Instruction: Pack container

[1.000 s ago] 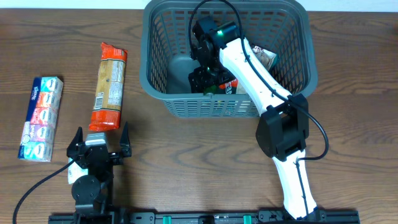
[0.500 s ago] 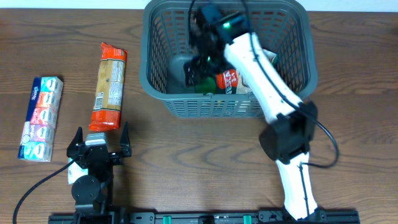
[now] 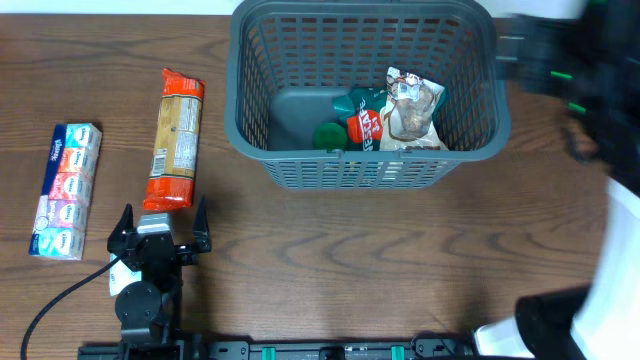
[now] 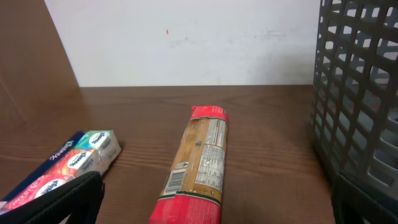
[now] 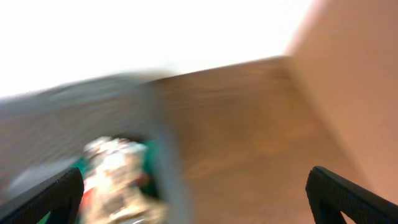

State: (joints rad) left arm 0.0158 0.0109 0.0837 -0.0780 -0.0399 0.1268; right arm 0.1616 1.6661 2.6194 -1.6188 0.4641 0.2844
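Arms well apart. Left gripper [image 3: 163,212] low at the near edge of the table [image 3: 330,260], pointed toward the far side, jaws spread wide with nothing between them; in its wrist view, black fingertips [image 4: 62,200] only at the two bottom corners. Right arm [image 3: 622,240] out past the right side of the container [image 3: 365,170], upper part smeared with blur from overhead, white link low at the right edge. Right gripper [image 5: 194,190] likewise gaping and empty, fingertips far apart at the bottom corners of its own blurred view, basket rim smeared at the left, bare wood across the middle.

As for the container: far middle of the table, large dark grey basket, rectangular, rounded corners, slotted lattice walls, thick rim, solid floor. Inside, toward the right half, clear crinkled packet [image 3: 412,108] overlapping red-and-green packet [image 3: 358,124]. Outside, left of the basket and apart from it, long orange packet [image 3: 175,138] lying lengthwise; farther left, tissue pack [image 3: 65,190]. Both ahead of the left gripper, neither touched.
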